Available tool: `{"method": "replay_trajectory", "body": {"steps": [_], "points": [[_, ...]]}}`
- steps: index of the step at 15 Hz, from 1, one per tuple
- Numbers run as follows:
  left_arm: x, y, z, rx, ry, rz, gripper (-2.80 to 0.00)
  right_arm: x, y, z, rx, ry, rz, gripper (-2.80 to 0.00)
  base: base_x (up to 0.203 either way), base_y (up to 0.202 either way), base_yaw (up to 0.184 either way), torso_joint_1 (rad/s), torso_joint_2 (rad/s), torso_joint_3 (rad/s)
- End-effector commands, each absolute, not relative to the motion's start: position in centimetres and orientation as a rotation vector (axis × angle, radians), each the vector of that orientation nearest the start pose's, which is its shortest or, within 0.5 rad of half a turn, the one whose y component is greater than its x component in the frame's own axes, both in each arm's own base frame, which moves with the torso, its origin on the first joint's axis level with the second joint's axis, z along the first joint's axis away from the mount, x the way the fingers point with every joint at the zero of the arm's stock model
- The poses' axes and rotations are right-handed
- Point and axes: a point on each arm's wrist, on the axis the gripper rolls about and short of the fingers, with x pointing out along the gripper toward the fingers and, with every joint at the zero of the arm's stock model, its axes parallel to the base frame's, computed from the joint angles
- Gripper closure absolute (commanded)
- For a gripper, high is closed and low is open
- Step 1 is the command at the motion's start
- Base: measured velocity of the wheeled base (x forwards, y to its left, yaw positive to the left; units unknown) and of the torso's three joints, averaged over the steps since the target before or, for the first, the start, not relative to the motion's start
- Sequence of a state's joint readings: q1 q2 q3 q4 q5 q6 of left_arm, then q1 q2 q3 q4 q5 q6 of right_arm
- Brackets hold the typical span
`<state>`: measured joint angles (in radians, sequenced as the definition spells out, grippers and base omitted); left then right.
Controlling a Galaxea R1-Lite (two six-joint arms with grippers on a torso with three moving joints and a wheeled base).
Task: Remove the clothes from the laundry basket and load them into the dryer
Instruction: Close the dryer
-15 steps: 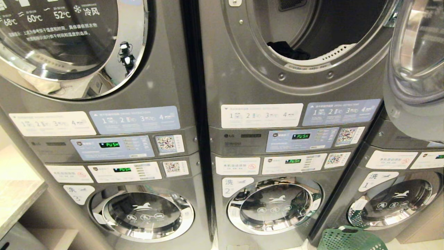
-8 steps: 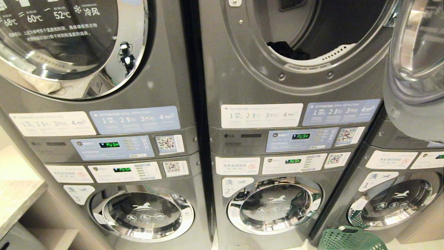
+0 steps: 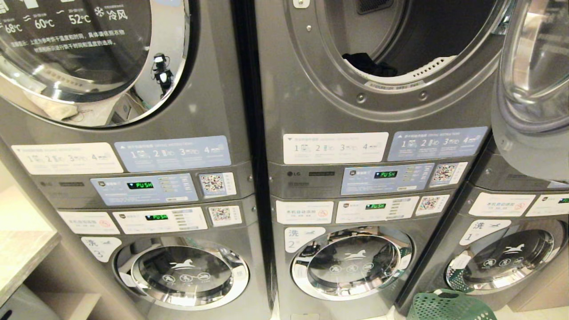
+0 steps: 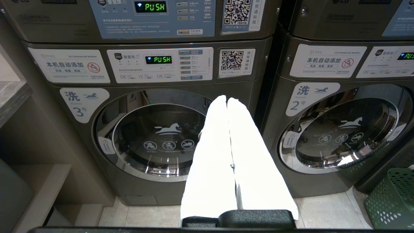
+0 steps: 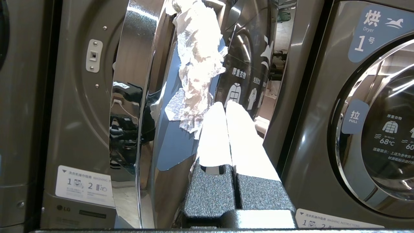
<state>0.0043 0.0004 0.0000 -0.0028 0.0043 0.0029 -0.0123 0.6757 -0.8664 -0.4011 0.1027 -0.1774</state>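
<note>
The middle dryer (image 3: 338, 95) stands open, its door (image 3: 533, 66) swung out to the right. A dark garment (image 3: 369, 64) lies at the drum's front lip. Only the rim of the green laundry basket (image 3: 449, 306) shows on the floor at the bottom right; its inside is out of view. Neither arm appears in the head view. My right gripper (image 5: 225, 103) is shut and empty, raised close to the open door's chrome edge (image 5: 142, 97). My left gripper (image 4: 226, 98) is shut and empty, parked low facing washer 3 (image 4: 155, 136), with the basket (image 4: 393, 197) off to one side.
Stacked grey machines fill the wall, with dryers above and washers (image 3: 351, 264) below. A torn white patch (image 5: 197, 64) sits on the open door's blue label. Dryer 1 (image 5: 372, 113) stands close beside the right gripper. A counter edge (image 3: 22, 258) juts in at the left.
</note>
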Motion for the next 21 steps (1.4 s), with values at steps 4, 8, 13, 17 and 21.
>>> {"method": "replay_trajectory", "body": {"steps": [4, 8, 13, 17, 21], "points": [[-2.28, 0.00, 7.58, 0.003, -0.003, 0.009, 0.00, 1.19, 0.26, 35.22, -0.212, -0.592, 0.054, 0.00, 0.000, 0.000, 0.000, 0.000, 0.00, 0.000], [-2.28, 0.00, 7.58, 0.003, -0.003, 0.009, 0.00, 1.30, 0.31, 35.21, -0.218, -0.590, 0.079, 0.00, 0.000, 0.000, 0.000, 0.000, 0.00, 0.000], [-2.28, 0.00, 7.58, 0.003, -0.003, 0.009, 0.00, 1.70, 0.31, 35.56, -0.217, -0.587, 0.081, 0.00, 0.000, 0.000, 0.000, 0.000, 0.00, 0.000], [-2.28, 0.00, 7.58, 0.003, -0.003, 0.009, 0.00, 1.65, 0.31, 35.64, -0.217, -0.591, 0.081, 0.00, 0.000, 0.000, 0.000, 0.000, 0.00, 0.000], [-2.28, 0.00, 7.58, 0.003, -0.003, 0.009, 0.00, 1.65, 0.31, 35.64, -0.217, -0.590, 0.080, 0.00, 0.000, 0.000, 0.000, 0.000, 0.00, 0.000]]}}
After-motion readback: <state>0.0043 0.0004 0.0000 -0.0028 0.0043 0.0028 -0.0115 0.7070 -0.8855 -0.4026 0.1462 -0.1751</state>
